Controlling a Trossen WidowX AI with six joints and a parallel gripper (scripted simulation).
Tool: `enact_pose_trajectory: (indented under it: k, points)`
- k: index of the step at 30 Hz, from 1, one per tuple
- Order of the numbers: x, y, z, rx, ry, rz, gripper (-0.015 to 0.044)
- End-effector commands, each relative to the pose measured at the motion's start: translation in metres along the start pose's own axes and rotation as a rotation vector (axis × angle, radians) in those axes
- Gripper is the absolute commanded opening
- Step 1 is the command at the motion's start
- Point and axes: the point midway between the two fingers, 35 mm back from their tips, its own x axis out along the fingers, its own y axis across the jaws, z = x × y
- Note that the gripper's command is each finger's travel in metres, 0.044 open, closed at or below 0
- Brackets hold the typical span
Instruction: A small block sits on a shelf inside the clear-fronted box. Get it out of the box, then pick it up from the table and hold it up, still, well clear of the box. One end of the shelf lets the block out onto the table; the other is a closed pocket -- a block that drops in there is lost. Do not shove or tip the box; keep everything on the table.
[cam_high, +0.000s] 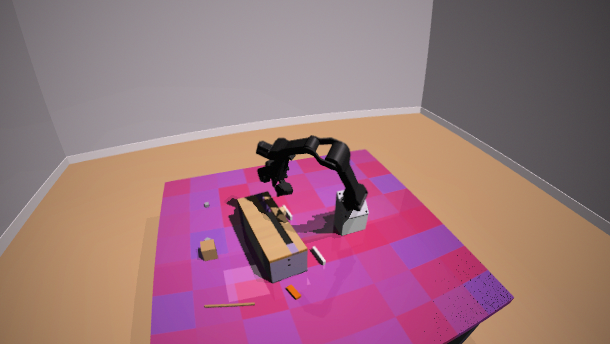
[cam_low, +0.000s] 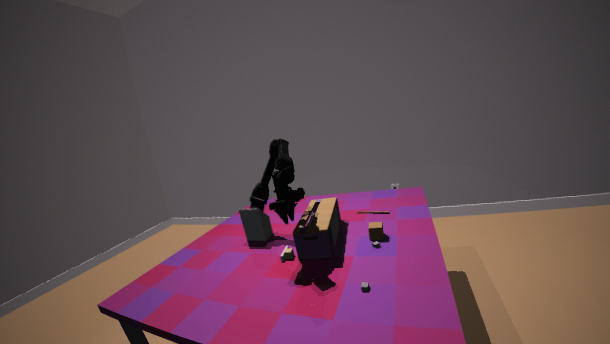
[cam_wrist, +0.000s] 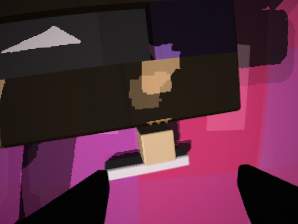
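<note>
Wrist view: the small block (cam_high: 282, 215) (cam_low: 288, 253) (cam_wrist: 159, 146) is on the table outside the box (cam_high: 260, 225) (cam_low: 316, 245) (cam_wrist: 60, 110), between its long side and a white bar (cam_high: 288, 212) (cam_low: 284, 254) (cam_wrist: 150, 168).
Block's place: the release from the shelf appears complete; the outlet presumably lies on this side.
White bar: it lies just beyond the block, probably as a low stop against sliding; whether they touch cannot be told.
Gripper (cam_high: 284, 190) (cam_low: 289, 221) (cam_wrist: 173, 177): its jaws stand well apart with nothing between them, presumably so that they can pass around the block before closing.
Fingertips: they point down and hang above the table, a height that likely spares box and bar during alignment.
Next move: centring over the block, then a straight descent, seems called for; a finger could catch the bar or nudge the box.
Wrist view alone: the block's faces and the narrow room between box and bar are plain, but the arm's height is not.
Exterior view: the fingers' clearance above the table shows here; the orange piece does not.
Top view: it adds the orange piece (cam_high: 293, 292) and a second white bar (cam_high: 319, 255) by the box's near end, while the block is small and partly shaded.
</note>
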Motion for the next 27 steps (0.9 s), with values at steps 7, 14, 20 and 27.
enact_pose_trajectory:
  k: [7, 14, 20, 27]
  points:
    - [-0.001, -0.015, -0.01, 1.281, -0.026, 0.182, 0.0285]
    - [-0.002, -0.019, -0.014, 1.668, 0.005, 0.248, 0.0285]
    - [-0.003, -0.022, -0.016, 1.997, 0.049, 0.309, 0.0285]
    - [-0.004, -0.025, -0.019, 2.372, 0.124, 0.371, 0.0285]
